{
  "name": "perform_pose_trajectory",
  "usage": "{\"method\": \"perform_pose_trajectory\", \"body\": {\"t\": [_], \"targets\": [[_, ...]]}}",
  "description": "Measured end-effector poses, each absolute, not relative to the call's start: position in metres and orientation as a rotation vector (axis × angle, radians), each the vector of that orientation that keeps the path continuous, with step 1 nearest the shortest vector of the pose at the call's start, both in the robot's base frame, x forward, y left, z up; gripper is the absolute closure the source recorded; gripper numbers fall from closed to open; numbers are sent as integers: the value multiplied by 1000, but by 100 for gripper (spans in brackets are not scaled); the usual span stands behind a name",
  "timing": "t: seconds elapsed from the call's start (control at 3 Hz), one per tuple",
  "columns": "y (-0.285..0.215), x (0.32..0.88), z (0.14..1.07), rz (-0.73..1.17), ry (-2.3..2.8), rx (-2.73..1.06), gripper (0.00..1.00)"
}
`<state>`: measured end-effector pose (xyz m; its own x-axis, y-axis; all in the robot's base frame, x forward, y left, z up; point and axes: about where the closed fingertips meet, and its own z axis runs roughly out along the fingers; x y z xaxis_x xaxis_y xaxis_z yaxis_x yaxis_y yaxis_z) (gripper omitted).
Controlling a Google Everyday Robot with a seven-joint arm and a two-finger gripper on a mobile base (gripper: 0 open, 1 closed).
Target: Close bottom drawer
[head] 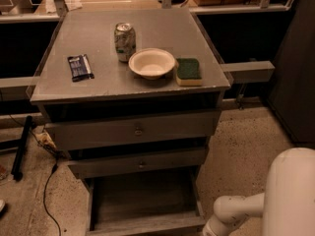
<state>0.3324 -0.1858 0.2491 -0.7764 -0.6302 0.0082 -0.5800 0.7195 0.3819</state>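
The bottom drawer [142, 200] of the grey wooden cabinet stands pulled out, its plank floor showing and its front edge at the frame's lower border. Above it the mid-width drawer front [140, 163] and the widest drawer front [135, 130] sit pushed in, each with a small knob. My white arm [288, 195] fills the lower right corner, with a joint segment [231, 213] reaching toward the open drawer's right front corner. The gripper itself lies below the frame's edge and does not show.
On the cabinet top [98, 85] stand a soda can [124, 42], a white bowl [151, 63], a green-and-yellow sponge [188, 71] and a dark snack packet [79, 67]. A black cable [47, 195] and a dark bar [22, 146] lie on the speckled floor at left.
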Motion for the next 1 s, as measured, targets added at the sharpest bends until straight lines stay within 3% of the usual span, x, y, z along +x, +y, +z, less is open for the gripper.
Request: {"method": "perform_pose_trajectory", "body": {"t": [0.33,1.0], "targets": [[-191,357,234,-580,-2844,945,100],[-188,344,209,-528,-2835,919,100]]}}
